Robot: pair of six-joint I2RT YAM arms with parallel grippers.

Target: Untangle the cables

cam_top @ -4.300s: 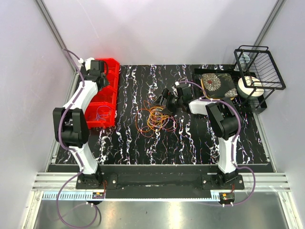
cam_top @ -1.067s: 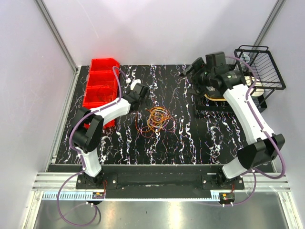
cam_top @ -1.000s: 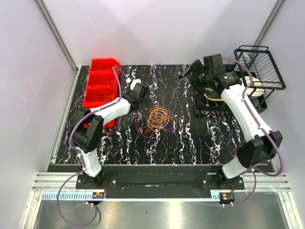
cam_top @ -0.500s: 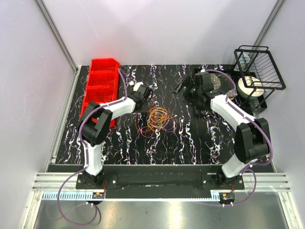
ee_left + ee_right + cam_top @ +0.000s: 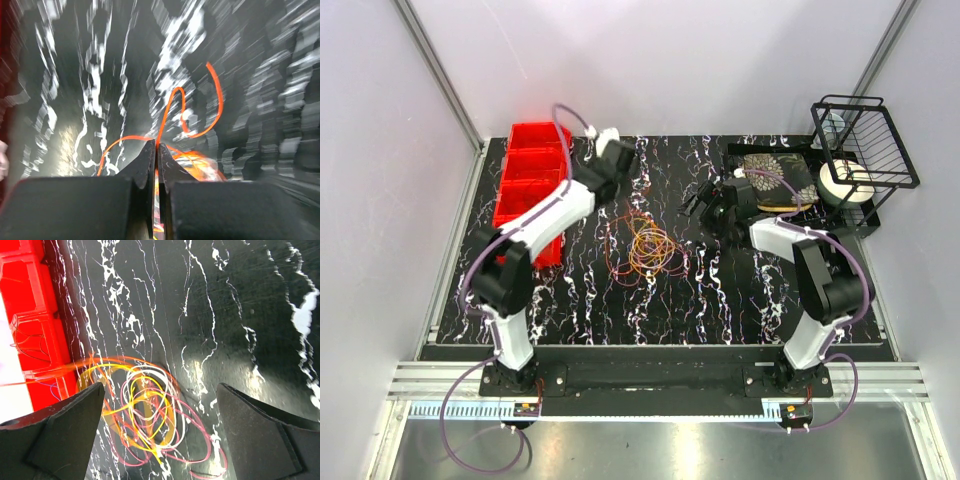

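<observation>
The cables point(image 5: 645, 245) lie in an orange, yellow, pink and white tangle on the black marbled table point(image 5: 720, 300). My left gripper point(image 5: 610, 183) hangs just beyond the tangle's far-left side. In the left wrist view it point(image 5: 156, 146) is shut on a thin orange cable point(image 5: 216, 95), which loops out past the tips. My right gripper point(image 5: 703, 205) is to the right of the tangle and is open. Its wrist view shows the wide gap point(image 5: 160, 387) facing the cables point(image 5: 150, 410), with nothing between the fingers.
Red bins point(image 5: 530, 190) line the far-left side of the table, also seen from the right wrist point(image 5: 35, 325). A floral plate point(image 5: 775, 180), a black wire rack point(image 5: 860, 145) and a white roll point(image 5: 845, 185) sit at the far right.
My left gripper closed on an orange cable at the tangle's edge and rose toward the far left. My right arm swung down from the far right toward the tangle, staying open.
</observation>
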